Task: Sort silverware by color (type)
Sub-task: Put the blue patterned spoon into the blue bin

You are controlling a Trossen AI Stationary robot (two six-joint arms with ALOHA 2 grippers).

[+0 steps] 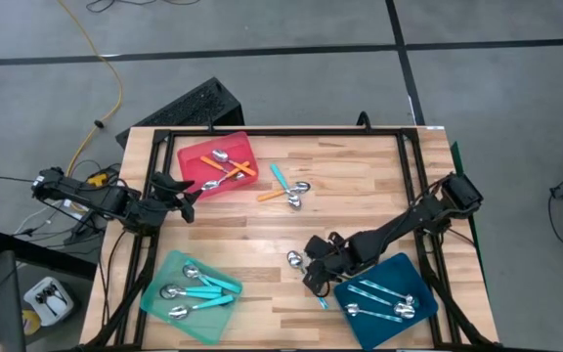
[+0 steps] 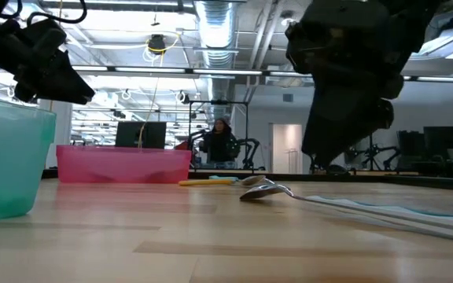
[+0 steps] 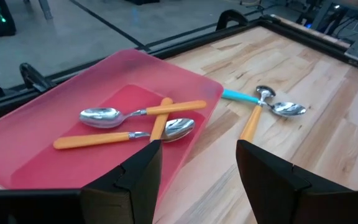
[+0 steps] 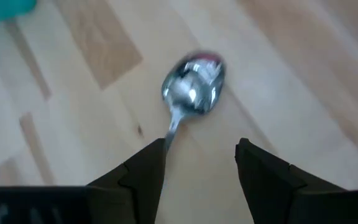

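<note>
I'm over a small spoon with a shiny metal bowl and a pale blue patterned handle (image 1: 301,266), lying loose on the wooden table (image 1: 360,196) just beside the dark-blue plastic tray (image 1: 416,279). My right gripper (image 1: 313,281) hangs directly above it, jaws spread and empty; the wrist view shows the bowl lying ahead between my two fingers.

By my count the sort is mostly done. The red plastic tray (image 1: 192,154) holds the orange-handled spoons (image 3: 129,124), the mint-green tray (image 1: 156,298) the turquoise ones (image 1: 198,288), and the dark-blue tray several pale blue ones (image 1: 384,301). What's left: this spoon, plus a crossed pair mid-table, one orange-handled (image 1: 277,195) and one turquoise-handled (image 1: 281,180).

My left gripper (image 1: 186,203) waits beside the red tray, partly open, holding nothing.

Room is fair: open wood lies between the trays, but the dark-blue tray's wall is close on my right side, so I'd lift clear before swinging over.
</note>
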